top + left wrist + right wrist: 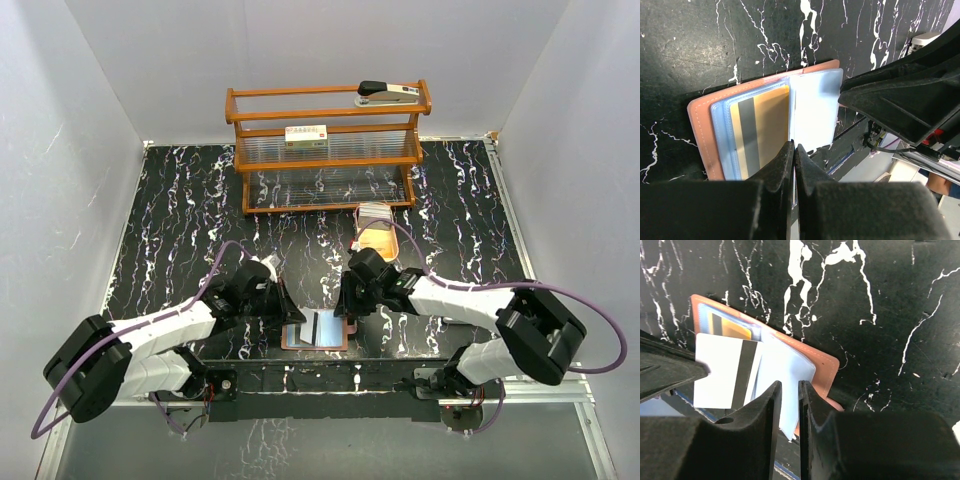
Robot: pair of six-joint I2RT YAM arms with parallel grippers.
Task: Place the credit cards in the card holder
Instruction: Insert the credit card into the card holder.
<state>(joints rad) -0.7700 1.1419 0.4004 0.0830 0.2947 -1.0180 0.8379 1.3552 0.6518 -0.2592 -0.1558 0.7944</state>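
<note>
The reddish-brown card holder (318,345) lies open near the table's front edge, its clear sleeves showing. A gold card with a grey stripe (767,125) sits in a left sleeve; it also shows in the right wrist view (735,330). My left gripper (793,147) is shut on the edge of a white card with a black stripe (720,372), held tilted over the holder (827,367). My right gripper (789,390) is over the holder's right half, jaws a narrow gap apart. A pale blue sleeve page (785,370) rises into that gap.
An oval wooden tray (380,240) with pale cards at its far end (374,212) lies behind the right gripper (345,305). A wooden shelf rack (328,150) at the back holds a stapler (386,93) and a small box (306,135). White walls enclose the table.
</note>
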